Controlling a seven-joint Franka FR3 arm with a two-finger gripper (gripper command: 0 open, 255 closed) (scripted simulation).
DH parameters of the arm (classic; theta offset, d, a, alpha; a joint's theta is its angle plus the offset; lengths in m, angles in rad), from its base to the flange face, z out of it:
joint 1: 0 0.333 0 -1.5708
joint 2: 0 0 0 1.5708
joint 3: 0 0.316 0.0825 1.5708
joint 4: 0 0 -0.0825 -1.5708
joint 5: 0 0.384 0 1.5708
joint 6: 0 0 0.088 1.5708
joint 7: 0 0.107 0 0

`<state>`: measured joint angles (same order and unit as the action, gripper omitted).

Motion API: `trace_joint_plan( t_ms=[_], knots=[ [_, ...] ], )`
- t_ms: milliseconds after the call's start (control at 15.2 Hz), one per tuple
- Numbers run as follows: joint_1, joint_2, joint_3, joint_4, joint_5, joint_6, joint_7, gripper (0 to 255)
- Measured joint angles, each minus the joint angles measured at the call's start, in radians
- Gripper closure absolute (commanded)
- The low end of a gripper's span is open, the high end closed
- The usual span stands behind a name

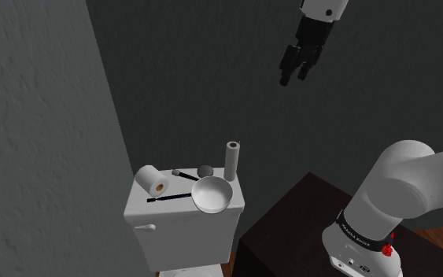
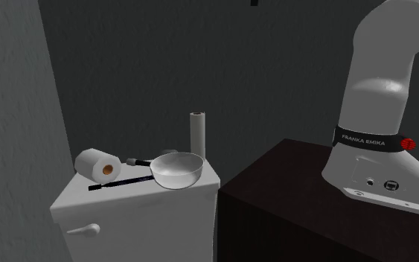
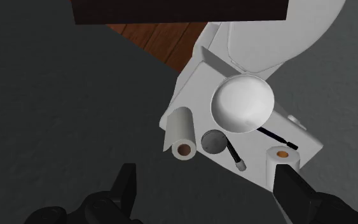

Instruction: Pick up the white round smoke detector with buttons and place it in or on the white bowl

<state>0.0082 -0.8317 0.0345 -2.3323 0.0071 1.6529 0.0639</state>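
Observation:
The smoke detector [image 1: 205, 171] is a small grey round disc on the toilet tank lid [image 1: 145, 211], just behind the white bowl [image 1: 212, 193]. In the second exterior view the bowl [image 2: 176, 170] hides most of the detector [image 2: 169, 152]. My gripper [image 1: 297, 71] hangs high above the tank and toward the shoulder view's right, open, holding nothing. The wrist view looks down on the detector [image 3: 213, 142] and bowl [image 3: 242, 104] from far above, with my gripper [image 3: 209, 188] spread wide and both fingers [image 3: 125, 184] apart.
A lying toilet paper roll [image 1: 154, 181], an upright roll [image 1: 232, 157], a black stick [image 1: 168, 197] and a small brush [image 3: 233, 153] share the lid. Grey walls stand close behind and beside the tank. The dark stand [image 2: 289, 208] carries the arm's base [image 2: 379, 164].

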Motion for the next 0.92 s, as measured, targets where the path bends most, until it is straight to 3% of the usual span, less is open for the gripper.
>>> trace_joint_plan(
  t_ms=[264,924],
  knots=[
    [-0.001,0.032,0.015,-0.032,0.009,0.055,0.023,0],
    [-0.009,0.282,0.080,-0.139,0.035,0.369,0.123,0]
  ],
)
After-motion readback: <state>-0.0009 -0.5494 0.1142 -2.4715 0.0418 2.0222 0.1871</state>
